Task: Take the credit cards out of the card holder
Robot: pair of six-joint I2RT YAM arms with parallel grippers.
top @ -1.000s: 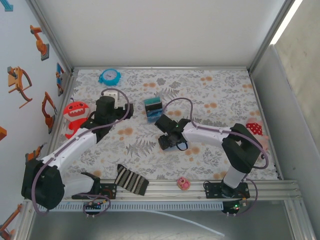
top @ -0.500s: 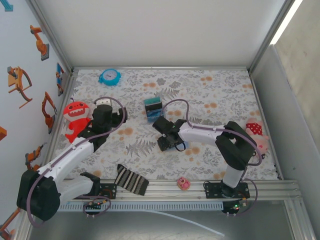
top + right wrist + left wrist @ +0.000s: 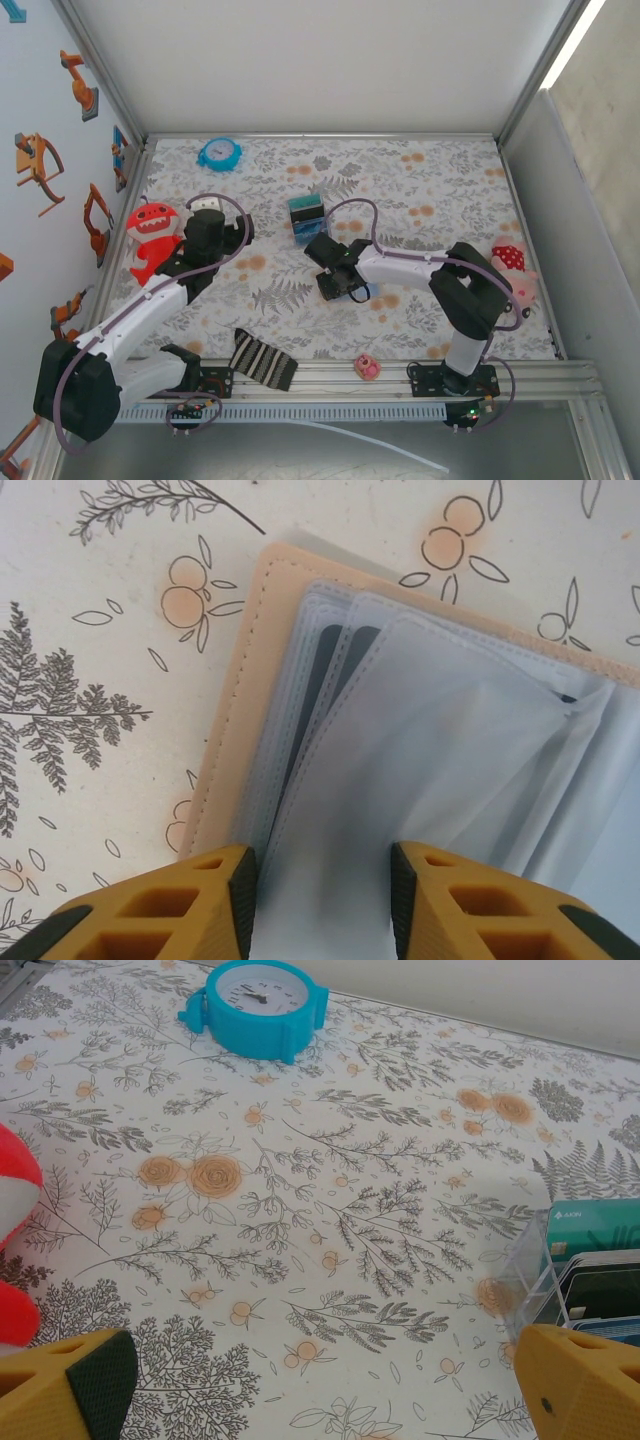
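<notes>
— Where is the card holder (image 3: 420,740)?
— It lies open near the middle of the bench (image 3: 440,190), under the right fingers (image 3: 170,910).
— Are they pinching it?
— They stand a bit apart, with its clear pockets between them.
— And the left fingers (image 3: 65,1390)?
— Spread wide, toward the left edge.

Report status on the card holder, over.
Left gripper open, hovering off to the left. Right gripper straddling clear sleeves of the card holder, grip unconfirmed. Teal card box just beyond, not touching.
</notes>
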